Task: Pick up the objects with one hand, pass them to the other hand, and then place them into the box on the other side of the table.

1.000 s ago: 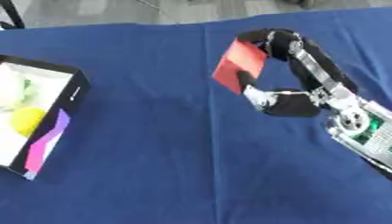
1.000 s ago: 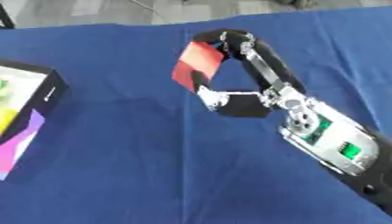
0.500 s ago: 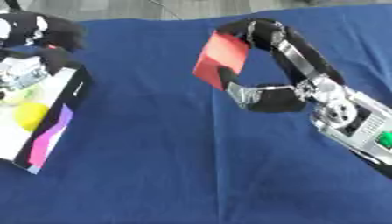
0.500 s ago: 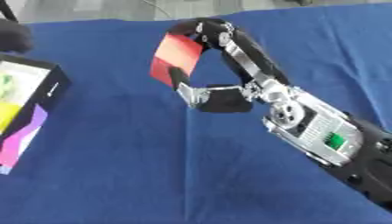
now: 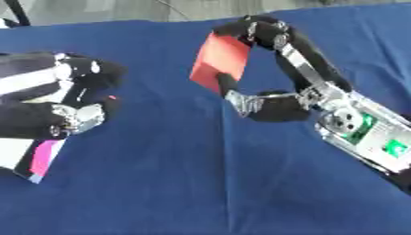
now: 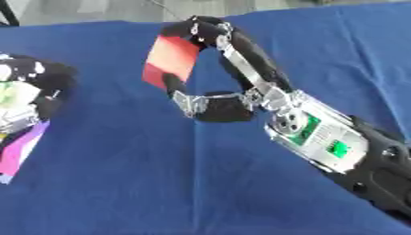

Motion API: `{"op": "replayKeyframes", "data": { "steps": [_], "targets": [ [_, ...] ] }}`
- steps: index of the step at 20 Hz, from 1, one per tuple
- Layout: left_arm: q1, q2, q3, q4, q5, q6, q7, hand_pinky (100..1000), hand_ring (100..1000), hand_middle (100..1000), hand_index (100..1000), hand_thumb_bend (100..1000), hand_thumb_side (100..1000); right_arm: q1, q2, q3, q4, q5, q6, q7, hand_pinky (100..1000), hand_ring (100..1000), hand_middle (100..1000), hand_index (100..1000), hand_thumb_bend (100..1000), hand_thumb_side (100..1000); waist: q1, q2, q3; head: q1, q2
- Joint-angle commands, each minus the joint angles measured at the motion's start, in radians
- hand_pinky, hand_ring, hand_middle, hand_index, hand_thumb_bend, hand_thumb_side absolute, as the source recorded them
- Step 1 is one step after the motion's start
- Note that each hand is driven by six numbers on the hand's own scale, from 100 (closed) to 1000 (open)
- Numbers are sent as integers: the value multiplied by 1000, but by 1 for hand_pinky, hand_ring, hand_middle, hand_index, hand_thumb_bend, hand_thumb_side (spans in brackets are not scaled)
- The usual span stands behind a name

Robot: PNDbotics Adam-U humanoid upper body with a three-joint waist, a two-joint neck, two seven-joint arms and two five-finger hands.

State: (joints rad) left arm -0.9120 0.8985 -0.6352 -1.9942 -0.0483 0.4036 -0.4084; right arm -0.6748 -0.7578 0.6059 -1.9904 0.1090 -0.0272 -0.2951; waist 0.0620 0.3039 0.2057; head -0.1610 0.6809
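Your right robot hand [image 5: 265, 98] pinches a red block [image 5: 221, 60] between its fingers and thumb and holds it up over the middle of the blue table [image 5: 160, 183]. Your left robot hand [image 5: 68, 103] is at the left side, over the box [image 5: 36, 160]. It is blurry, so you cannot tell if its fingers are curled or straight. The two hands are apart.

Even, diffuse overhead light is covering the blue tablecloth [image 5: 160, 183]; no glare is showing on it; only faint, soft shadows are falling under the right hand [image 5: 265, 98]; the left hand [image 5: 64, 103] is smearing with motion blur; both views are looking soft throughout.
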Motion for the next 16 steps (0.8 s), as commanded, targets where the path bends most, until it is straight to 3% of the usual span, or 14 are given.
{"op": "replayKeyframes", "data": {
  "steps": [1, 5, 8, 10, 14, 16],
  "targets": [
    [-45, -23, -14, -6, -9, 7, 65, 881, 843, 802, 976, 141, 814, -23, 6, 5, -10, 21, -9, -1, 649, 447, 416, 696, 100, 100, 0, -14, 4, 11, -16],
    [-79, -58, -32, -6, -35, 27, 149, 880, 851, 812, 989, 181, 742, -30, 19, 13, -10, 35, -33, 0, 646, 445, 414, 694, 100, 100, -1, -10, 5, 20, -19],
    [-98, -79, -43, -6, -86, 63, 206, 883, 855, 796, 907, 246, 695, -29, 26, 20, -10, 52, -38, 5, 645, 444, 412, 690, 100, 100, 0, -8, 5, 27, -16],
    [-108, -93, -55, -6, -116, 81, 231, 884, 853, 790, 911, 258, 691, -27, 31, 25, -10, 78, -48, 5, 646, 446, 414, 690, 100, 100, 0, -7, 4, 30, -14],
    [-114, -104, -71, -6, -158, 91, 237, 917, 870, 769, 884, 394, 744, -26, 37, 30, -10, 134, -87, -9, 649, 453, 418, 687, 100, 100, 2, -4, -1, 42, -19],
    [-114, -108, -77, -6, -174, 84, 219, 928, 864, 750, 868, 421, 771, -25, 40, 31, -10, 162, -112, -18, 650, 455, 420, 686, 100, 100, 3, -2, -4, 48, -21]
  ]
}}
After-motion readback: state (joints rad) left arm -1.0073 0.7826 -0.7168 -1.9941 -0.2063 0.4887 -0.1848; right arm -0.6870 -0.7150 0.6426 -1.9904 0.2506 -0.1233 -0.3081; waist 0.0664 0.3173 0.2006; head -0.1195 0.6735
